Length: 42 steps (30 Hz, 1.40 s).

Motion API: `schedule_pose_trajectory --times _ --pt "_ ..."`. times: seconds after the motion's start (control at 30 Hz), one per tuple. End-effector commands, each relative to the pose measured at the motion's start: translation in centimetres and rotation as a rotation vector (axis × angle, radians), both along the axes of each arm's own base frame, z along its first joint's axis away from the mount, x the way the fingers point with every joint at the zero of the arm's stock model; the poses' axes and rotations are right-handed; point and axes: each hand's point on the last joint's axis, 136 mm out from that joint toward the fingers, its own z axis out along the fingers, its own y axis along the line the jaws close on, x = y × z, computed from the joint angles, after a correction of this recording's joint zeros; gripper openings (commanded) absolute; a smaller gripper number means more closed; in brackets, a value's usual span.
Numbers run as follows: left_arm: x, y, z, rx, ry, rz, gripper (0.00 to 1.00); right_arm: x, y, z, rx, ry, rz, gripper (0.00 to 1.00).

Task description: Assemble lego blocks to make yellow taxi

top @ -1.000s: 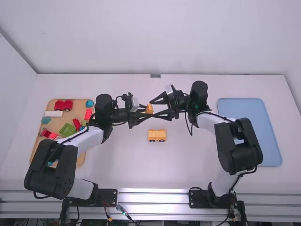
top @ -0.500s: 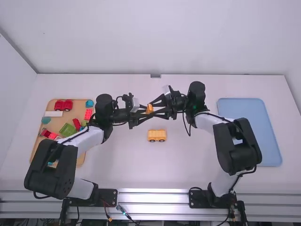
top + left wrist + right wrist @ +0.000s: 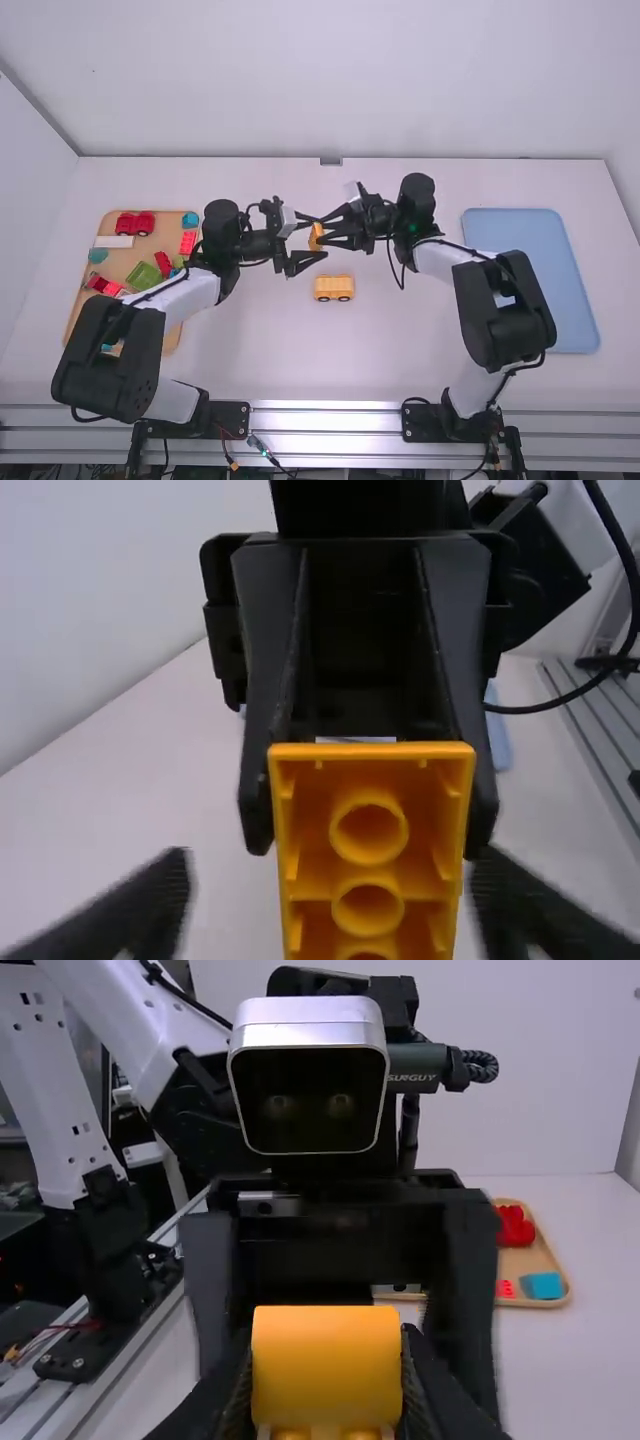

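Observation:
In the high view my left gripper stands open around a yellow-orange block held above the table. Opposite it, my right gripper is shut on that block. My left gripper shows one finger well off each side of the block, whose hollow underside with round tubes faces that camera. Seen from the right wrist, the block's smooth rounded face sits between the fingers of my right gripper. A yellow-orange wheeled piece rests on the table just nearer the bases.
A wooden tray with red, green, teal and white blocks lies at the left, partly under the left arm. At the right a blue tray lies beside the right arm.
My left gripper has opened and let go of the block, its fingers spreading apart. The right gripper came slightly left and closed in on the block, which it now holds.

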Motion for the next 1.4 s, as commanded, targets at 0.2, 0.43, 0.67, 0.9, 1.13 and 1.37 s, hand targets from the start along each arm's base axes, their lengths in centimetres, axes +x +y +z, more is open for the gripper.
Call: schedule_pose_trajectory --times 0.2,0.43,0.67,0.9,1.13,1.37 --pt "0.3 0.5 -0.6 0.007 0.021 0.021 0.99 4.6 -0.7 -1.2 -0.025 0.079 -0.248 0.11" --pt "3.1 3.0 -3.0 0.071 0.116 0.219 0.99 9.1 -5.5 -3.6 -0.136 0.169 -0.529 0.05" --pt "4.8 4.1 -4.1 0.158 0.089 0.324 0.99 10.9 -8.5 -6.2 -0.516 0.115 -0.806 0.05" --pt "7.3 6.1 -4.4 0.319 0.087 0.449 0.99 6.7 -12.2 -9.2 -1.118 -0.012 -0.714 0.06" --pt "8.5 7.0 -3.4 0.369 0.065 0.481 0.99 3.4 -14.3 -15.1 -1.504 -0.114 -0.469 0.05" --pt "8.6 7.1 -3.4 0.370 0.064 0.486 0.99 1.7 -14.7 -19.7 -1.593 -0.125 -0.236 0.01"
